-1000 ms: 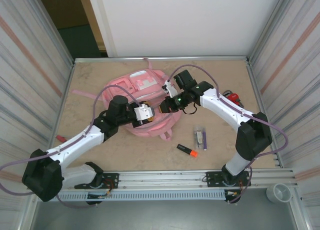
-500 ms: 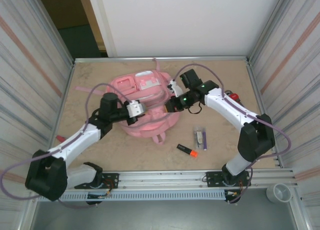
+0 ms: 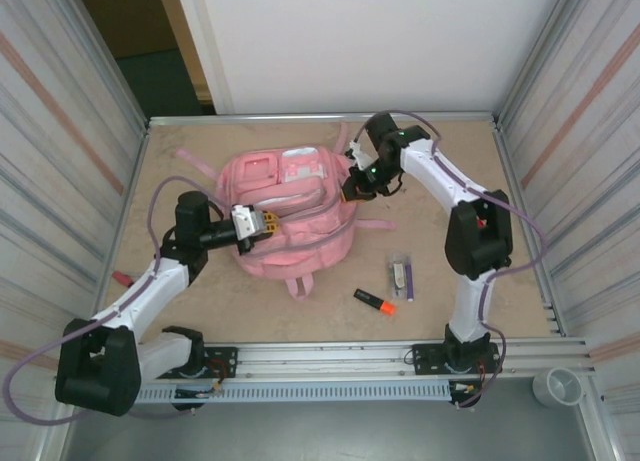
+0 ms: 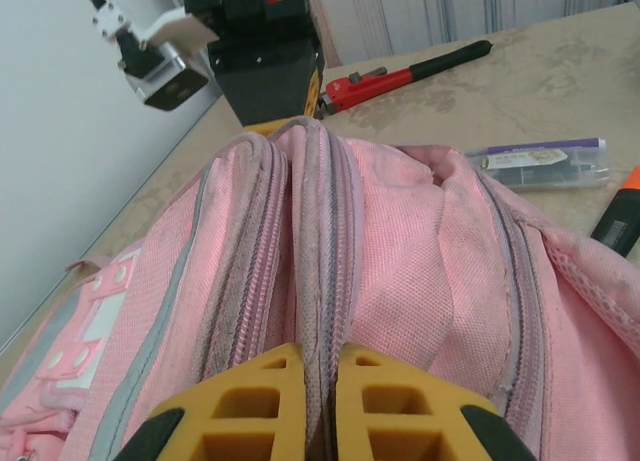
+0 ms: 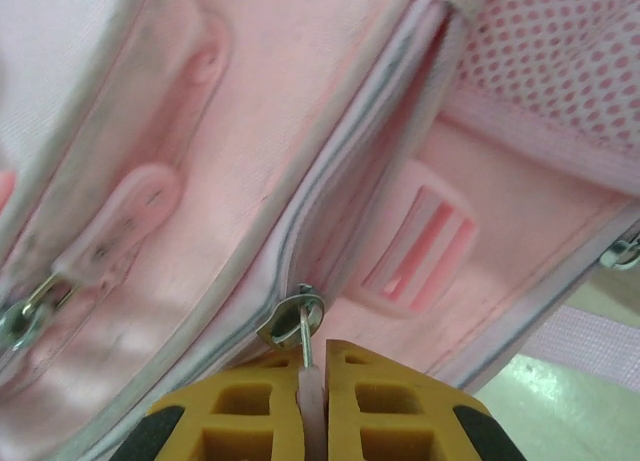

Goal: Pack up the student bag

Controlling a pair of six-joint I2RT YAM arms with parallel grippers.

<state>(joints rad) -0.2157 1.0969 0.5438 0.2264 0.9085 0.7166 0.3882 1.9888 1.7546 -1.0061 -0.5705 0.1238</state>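
Top external view shows the backpack (image 3: pixel 290 221) lying mid-table; the left gripper (image 4: pixel 320 361) is clamped on its zip seam (image 4: pixel 318 231), likely to steady it, while the right gripper (image 5: pixel 313 366) pinches the zip pull (image 5: pixel 297 321), apparently to draw it open
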